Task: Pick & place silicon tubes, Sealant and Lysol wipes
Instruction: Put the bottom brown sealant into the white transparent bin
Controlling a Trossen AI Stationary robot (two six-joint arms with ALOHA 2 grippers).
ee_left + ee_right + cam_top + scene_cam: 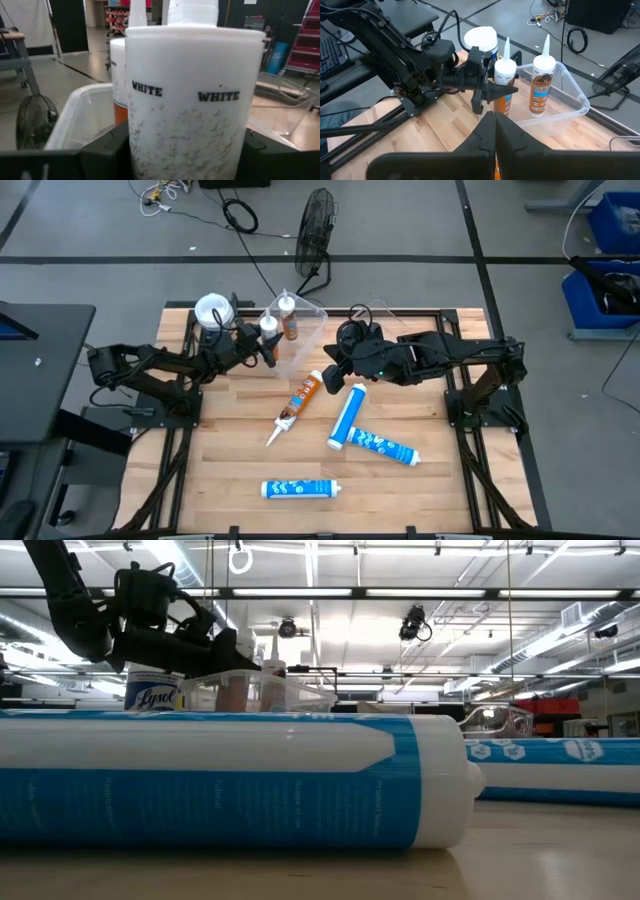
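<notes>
Lysol wipes (212, 310): standing upright just behind the left gripper's fingers, outside the clear bin (305, 340).
Left gripper (268, 345): clamping an upright orange tube (504, 82) between its fingers, at the bin's edge.
Right gripper (331, 374): hovering, fingers pressed together, over another orange tube (298, 403) lying flat.

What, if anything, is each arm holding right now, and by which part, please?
The left gripper grips an upright white-bodied tube around its body, at the clear bin. The right gripper is closed on nothing.
</notes>
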